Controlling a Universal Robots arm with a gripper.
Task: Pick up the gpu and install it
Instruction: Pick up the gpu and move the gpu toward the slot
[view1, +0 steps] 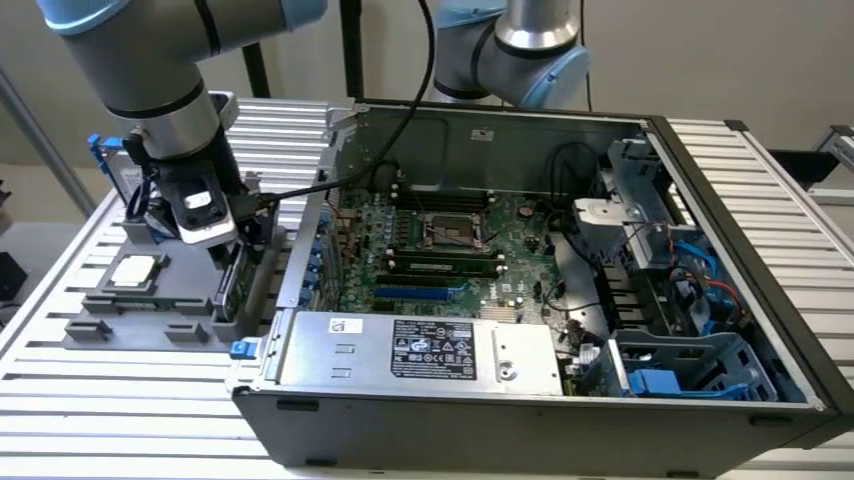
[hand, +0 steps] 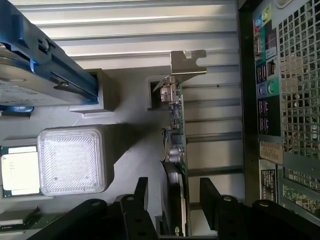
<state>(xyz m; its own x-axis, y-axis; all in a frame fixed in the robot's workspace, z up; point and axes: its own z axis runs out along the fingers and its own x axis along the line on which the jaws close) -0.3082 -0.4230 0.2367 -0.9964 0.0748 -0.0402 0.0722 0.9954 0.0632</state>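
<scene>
GPU stands on its long edge in a slot of the grey holder, outside the computer case. In your exterior view the GPU sits on the holder's side nearest the case wall, on the exterior view's left of the open case. Your gripper is directly over the card, one finger on each side, and the fingers are apart, with a gap showing between each one and the card. The silver bracket is at the card's far end, away from the fingers. The hard drive with blue rails and the CPU chip lie in the same holder, beyond the card from the case. From outside, you see the gripper low over the holder.
</scene>
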